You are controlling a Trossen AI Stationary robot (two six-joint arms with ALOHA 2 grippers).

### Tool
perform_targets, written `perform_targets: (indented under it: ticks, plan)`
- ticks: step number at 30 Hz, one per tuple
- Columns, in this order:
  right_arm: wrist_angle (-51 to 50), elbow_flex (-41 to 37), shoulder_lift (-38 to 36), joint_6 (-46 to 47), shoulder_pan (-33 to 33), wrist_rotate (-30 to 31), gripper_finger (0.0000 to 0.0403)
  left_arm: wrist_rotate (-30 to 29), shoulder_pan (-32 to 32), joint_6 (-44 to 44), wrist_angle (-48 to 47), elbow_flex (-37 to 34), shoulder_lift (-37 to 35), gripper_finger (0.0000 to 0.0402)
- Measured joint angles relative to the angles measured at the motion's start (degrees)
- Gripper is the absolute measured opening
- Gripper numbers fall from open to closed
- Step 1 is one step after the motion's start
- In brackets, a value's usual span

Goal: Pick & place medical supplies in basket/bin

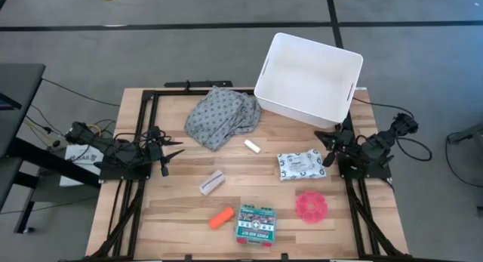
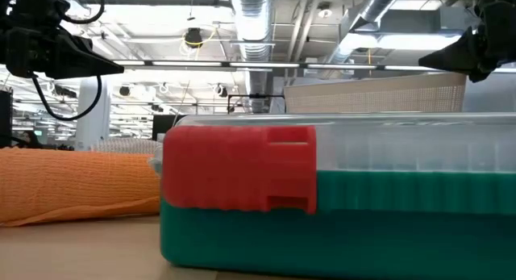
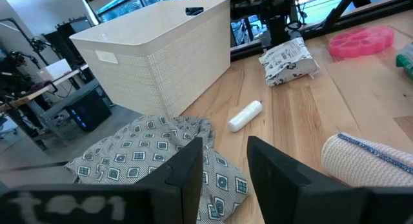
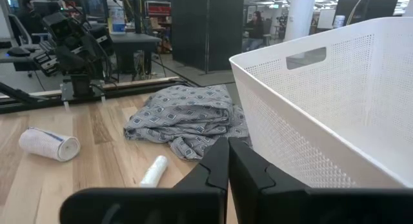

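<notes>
The white bin stands at the table's far right. On the wood lie the white roll, grey strip, orange tube, green first-aid box, pink disc and white patterned pack. My left gripper hovers open near the left edge, pointing right; its wrist view shows the roll and strip ahead. My right gripper hovers shut beside the bin's near wall, just far of the pack.
A grey dotted cloth lies crumpled left of the bin, between the two arms. The low view is filled by the green box with its red latch and the orange tube. Bare wood lies along the near left.
</notes>
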Motion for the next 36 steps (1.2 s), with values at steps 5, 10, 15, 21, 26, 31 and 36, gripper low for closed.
perform_targets:
  ticks: [5,10,15,21,26,31,36]
  plan:
    - [0.0,0.0,0.0,0.0,0.0,0.0,0.0000,0.0,0.0,0.0,0.0,0.0,0.0,0.0112]
    - [0.0,0.0,0.0,0.0,0.0,0.0,0.0000,0.0,0.0,0.0,0.0,0.0,0.0,0.0112]
    - [0.0,0.0,0.0,0.0,0.0,0.0,0.0000,0.0,0.0,0.0,0.0,0.0,0.0,0.0112]
    - [0.0,0.0,0.0,0.0,0.0,0.0,0.0000,0.0,0.0,0.0,0.0,0.0,0.0,0.0112]
    - [0.0,0.0,0.0,0.0,0.0,0.0,0.0000,0.0,0.0,0.0,0.0,0.0,0.0,0.0112]
    - [0.0,0.0,0.0,0.0,0.0,0.0,0.0000,0.0,0.0,0.0,0.0,0.0,0.0,0.0112]
    - [0.0,0.0,0.0,0.0,0.0,0.0,0.0000,0.0,0.0,1.5,0.0,0.0,0.0,0.0112]
